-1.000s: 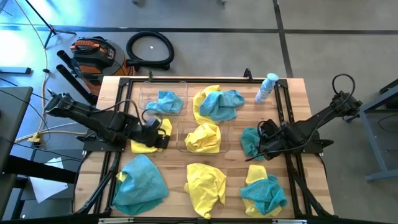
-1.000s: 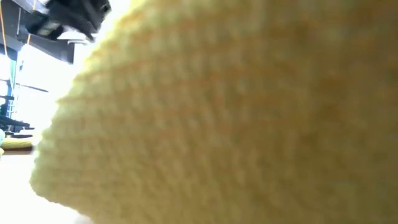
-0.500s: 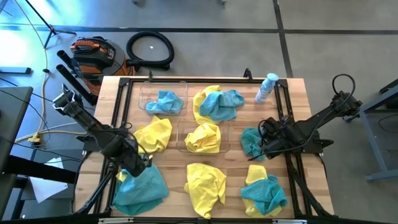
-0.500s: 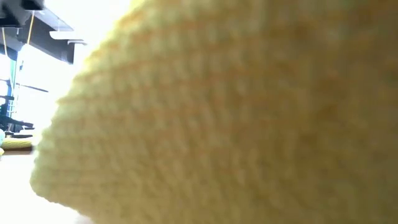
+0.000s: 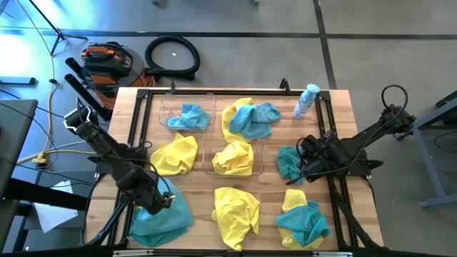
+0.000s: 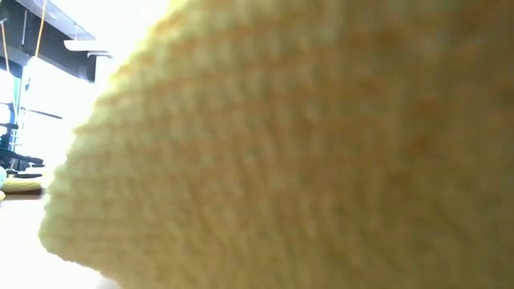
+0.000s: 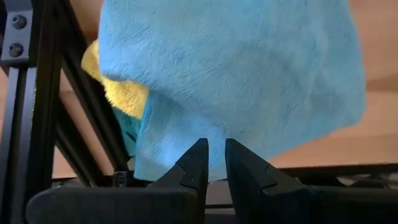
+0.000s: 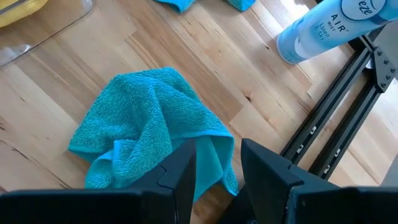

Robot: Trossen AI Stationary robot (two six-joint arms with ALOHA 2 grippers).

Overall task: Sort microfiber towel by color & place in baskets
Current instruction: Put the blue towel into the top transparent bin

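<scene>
Yellow and teal towels lie scattered on the wooden table. The far clear basket [image 5: 187, 114] holds a teal towel, and the middle basket [image 5: 232, 158] holds a yellow one. My left gripper [image 5: 158, 200] [image 7: 215, 163] hovers over the near-left teal towel [image 5: 163, 213] [image 7: 236, 81], which lies on a yellow one. Its fingers are open by a narrow gap. My right gripper [image 5: 303, 165] [image 8: 217, 165] is open over a crumpled teal towel [image 5: 288, 163] [image 8: 149, 124]. A loose yellow towel [image 5: 176, 153] lies left of the middle basket. My left gripper points down at the near edge [image 7: 186, 155] of the near-left teal towel; I cannot tell whether its fingertips touch the cloth. My right gripper's open fingers are at the crumpled teal towel's edge in view; whether a finger touches it, I cannot tell.
A spray bottle [image 5: 307, 100] lies near the far right corner. A yellow-and-teal heap [image 5: 251, 118] sits at the far middle, a yellow towel [image 5: 235, 208] at the near middle, and a teal-on-yellow heap [image 5: 303, 219] at the near right. A yellow towel [image 6: 305, 152] fills the low view.
My left gripper has come off the yellow towel left of the middle basket and swung toward the near edge, and it now stands over the near-left teal towel. The yellow towel stays where it was left, spread a little wider.
</scene>
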